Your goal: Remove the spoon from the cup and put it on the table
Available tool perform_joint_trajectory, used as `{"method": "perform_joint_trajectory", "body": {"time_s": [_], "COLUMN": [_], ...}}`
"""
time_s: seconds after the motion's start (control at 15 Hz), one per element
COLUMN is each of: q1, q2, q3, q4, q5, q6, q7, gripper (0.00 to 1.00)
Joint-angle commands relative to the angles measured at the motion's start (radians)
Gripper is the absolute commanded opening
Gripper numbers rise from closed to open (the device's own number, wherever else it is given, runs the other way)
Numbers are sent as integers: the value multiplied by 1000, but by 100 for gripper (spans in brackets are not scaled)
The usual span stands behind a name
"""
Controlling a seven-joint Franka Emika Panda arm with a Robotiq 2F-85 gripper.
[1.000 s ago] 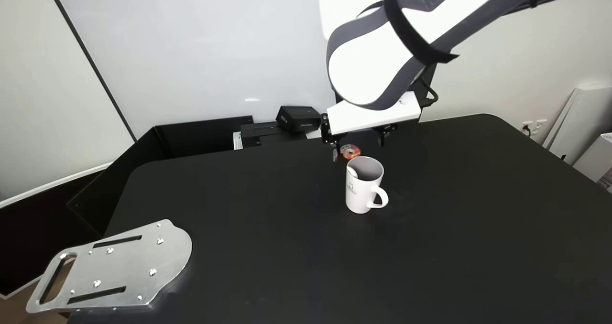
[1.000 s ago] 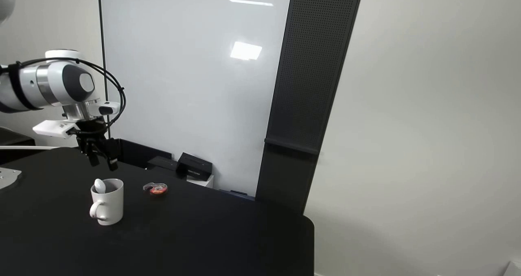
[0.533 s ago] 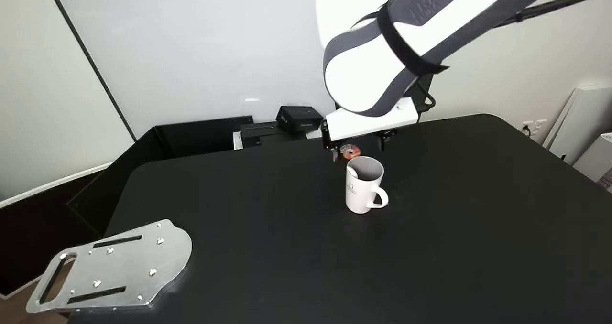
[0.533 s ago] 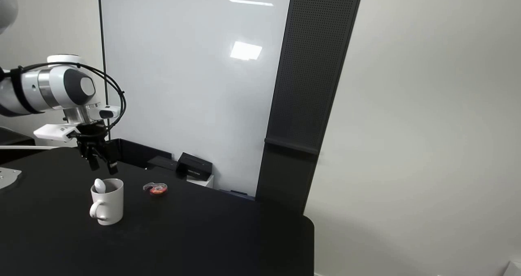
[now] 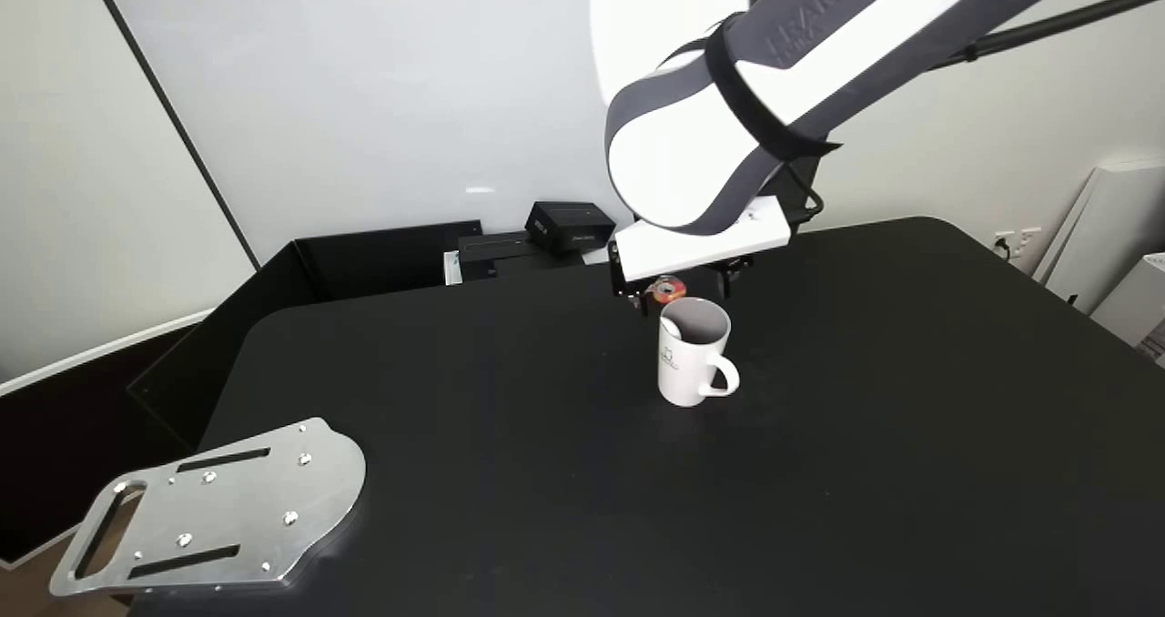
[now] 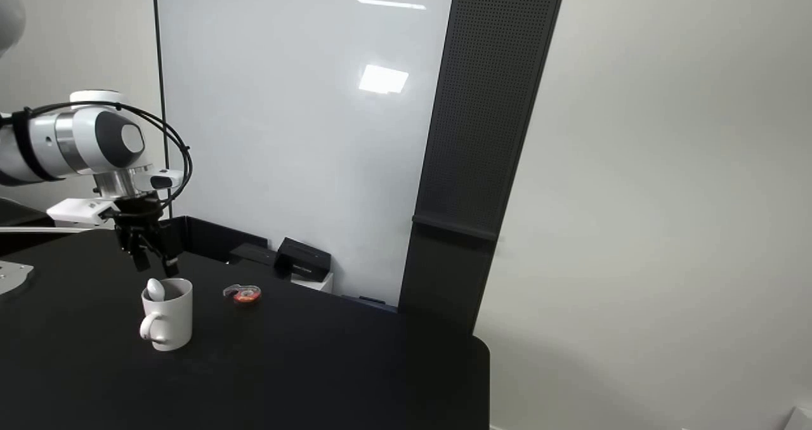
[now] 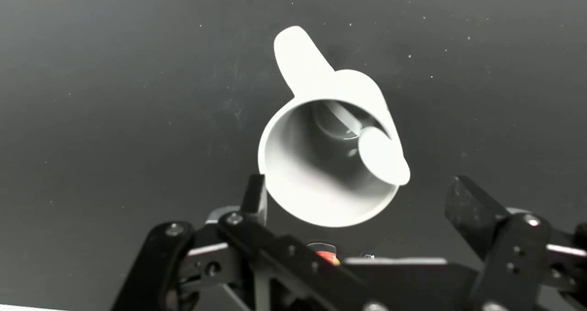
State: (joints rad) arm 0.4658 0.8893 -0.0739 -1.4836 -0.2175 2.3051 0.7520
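Counting one black two-fingered gripper (image 7: pixel 357 183), gaping wide, one flat matte black table (image 5: pixel 510 453) under it, one white cylindrical mug (image 5: pixel 690 362) below it, and one small white oval-bowled spoon (image 7: pixel 385 157) leaning bowl-up inside that mug. Compared with half a second ago, slightly lower at the gripper, nearer the unmoved mug and spoon.

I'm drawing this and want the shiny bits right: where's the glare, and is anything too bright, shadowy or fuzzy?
In both exterior views, glare shines on the white panel; in the wrist view, the spoon looks washed-out white, the cup is shadowy deep inside, and the tool looks slightly soft near the bottom edge.
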Motion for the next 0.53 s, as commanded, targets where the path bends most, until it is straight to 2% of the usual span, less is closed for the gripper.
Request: {"method": "perform_joint_trajectory", "body": {"time_s": [0.0, 0.47], "q1": [8, 11], "q2": [19, 44], "q3": [-1, -1], "q4": [37, 56], "q5": [-3, -5], "q6": [-33, -34], "q7": [20, 15], "gripper": [100, 100]}}
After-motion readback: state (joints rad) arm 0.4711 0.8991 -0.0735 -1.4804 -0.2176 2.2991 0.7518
